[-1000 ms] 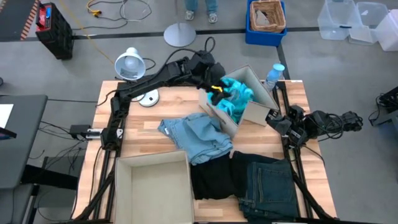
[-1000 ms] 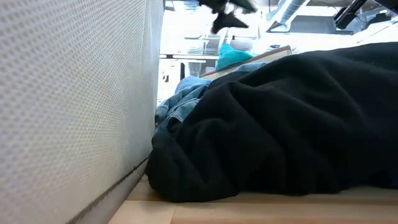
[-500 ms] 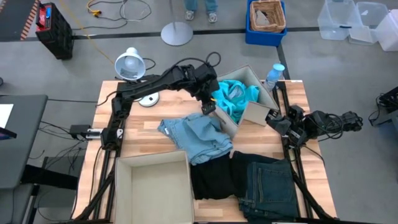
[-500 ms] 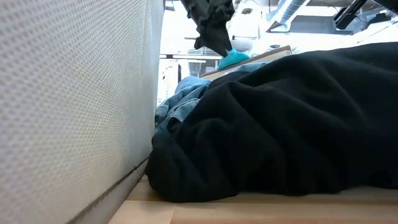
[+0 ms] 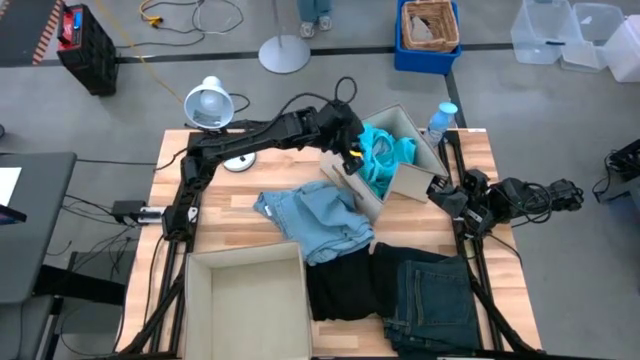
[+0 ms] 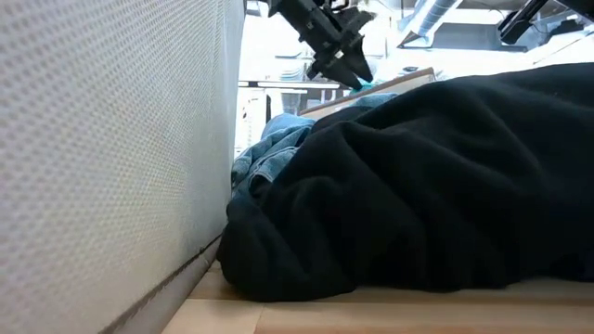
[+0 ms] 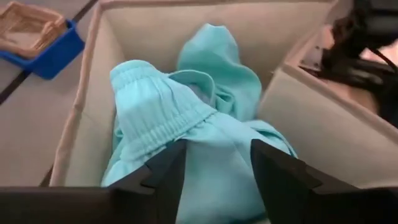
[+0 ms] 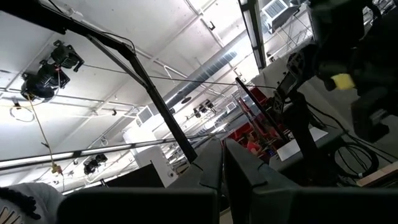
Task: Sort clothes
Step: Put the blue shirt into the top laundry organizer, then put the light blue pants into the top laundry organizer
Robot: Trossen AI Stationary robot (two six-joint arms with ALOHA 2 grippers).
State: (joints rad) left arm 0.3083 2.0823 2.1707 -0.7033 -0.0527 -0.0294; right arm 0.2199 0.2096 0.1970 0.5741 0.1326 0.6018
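The bright turquoise top [image 5: 380, 155] lies bunched inside the far beige box [image 5: 412, 124] and shows in the left wrist view [image 7: 205, 118]. My left gripper [image 5: 352, 152] is open just above the top at the box's left wall, with the cloth showing between its spread fingers [image 7: 214, 180]. I cannot tell whether they touch it. The light blue denim piece [image 5: 315, 220] lies crumpled mid-table. The black garment [image 5: 340, 285] and the dark jeans [image 5: 435, 295] lie at the near edge. My right gripper [image 5: 445, 197] is shut and empty at the table's right side, pointing up [image 8: 222, 165].
A second, larger beige box [image 5: 245, 255] stands at the near left and fills the left of the low view [image 6: 111, 139]. A desk lamp [image 5: 210, 103] stands at the far left. A water bottle [image 5: 441, 122] stands behind the far box.
The turquoise top, which was bunched up high at my left gripper over the box, has dropped and now lies lower inside the box. My left gripper dipped toward the box's near-left wall and came back over the box.
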